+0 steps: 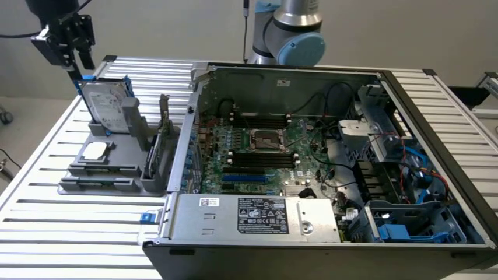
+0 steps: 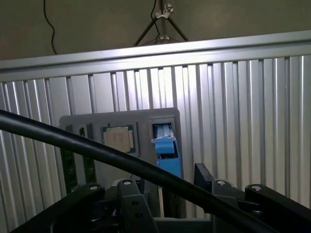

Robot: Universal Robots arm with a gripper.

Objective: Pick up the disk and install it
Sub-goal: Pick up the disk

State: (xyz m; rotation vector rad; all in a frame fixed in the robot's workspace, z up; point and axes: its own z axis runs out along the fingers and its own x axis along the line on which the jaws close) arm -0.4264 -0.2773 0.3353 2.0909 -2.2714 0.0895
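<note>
A slatted aluminium table (image 1: 46,233) fills the scene in front of a plain pale wall, with the base of the robot arm (image 1: 294,35) standing at its far edge. On the exterior view's right lies an open computer case (image 1: 295,79), its motherboard (image 1: 257,146) exposed and a large silver labelled power supply box (image 1: 257,213) along its near side. On the exterior view's left, just beside the case, sits a grey holder (image 1: 116,178). The disk (image 1: 105,105) stands upright in a slot at the far end of this holder, its label facing the camera and its blue carrier frame showing along the top edge. A small square chip (image 1: 95,151) lies flat on the holder in front of it. The gripper (image 1: 78,65) hangs directly over the disk's top edge with its jaws spread wide and nothing between them; whether a fingertip touches the blue frame cannot be told. In the wrist view a thick black cable (image 2: 97,150) crosses in front of the holder.
</note>
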